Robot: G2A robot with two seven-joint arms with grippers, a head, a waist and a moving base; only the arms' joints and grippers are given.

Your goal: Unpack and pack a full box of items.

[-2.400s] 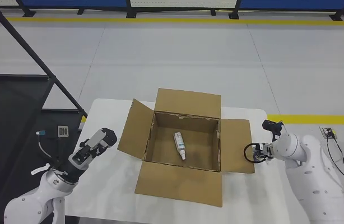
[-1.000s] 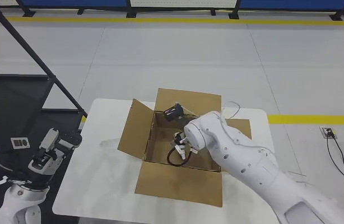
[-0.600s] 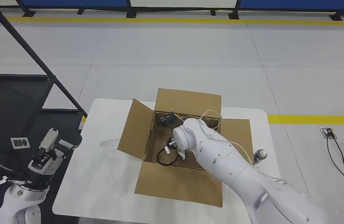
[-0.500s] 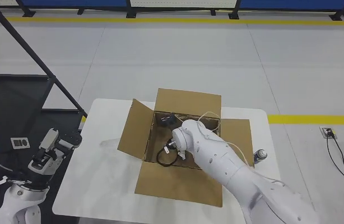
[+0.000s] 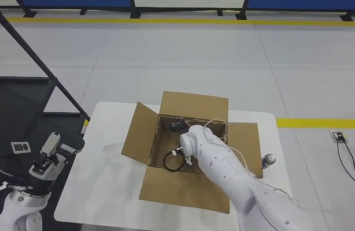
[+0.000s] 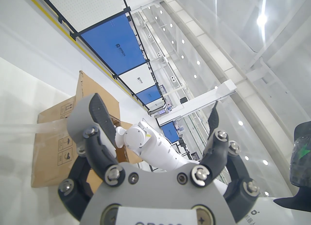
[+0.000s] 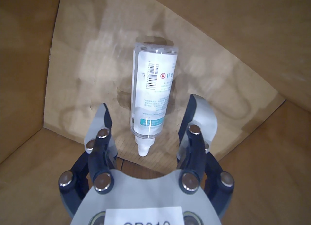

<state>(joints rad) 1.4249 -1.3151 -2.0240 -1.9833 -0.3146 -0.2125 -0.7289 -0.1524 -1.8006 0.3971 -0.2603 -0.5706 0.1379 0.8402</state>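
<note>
- The left gripper point(image 6: 155, 105) sits at the lower left of the top view, off the tabletop's left edge. Its fingers point(image 6: 100, 114) are spread wide and hold nothing.
- The white tabletop point(image 5: 108, 185) carries a cardboard box point(image 5: 186, 190) at its middle. All four flaps are folded outward, and the near flap lies flat toward the bottom of the frame.
- The right arm point(image 5: 224, 173) crosses the near flap from the lower right and dips into the box. A black cable loop point(image 5: 173, 163) hangs beside it.
- The right gripper point(image 7: 148, 103) is inside the box, pointed at its floor, with its fingers point(image 7: 194, 114) spread wide.
- A clear bottle point(image 7: 153, 85) with a white label lies on the box floor, its white nozzle toward the gripper. The nozzle end lies between the two fingers, and no contact shows.
- A small dark can point(image 5: 269, 160) stands upright near the tabletop's right edge, just beside the right flap.
- Beyond the tabletop is pale floor point(image 5: 183, 58), with a yellow line point(image 5: 183, 21) across the top of the frame.
</note>
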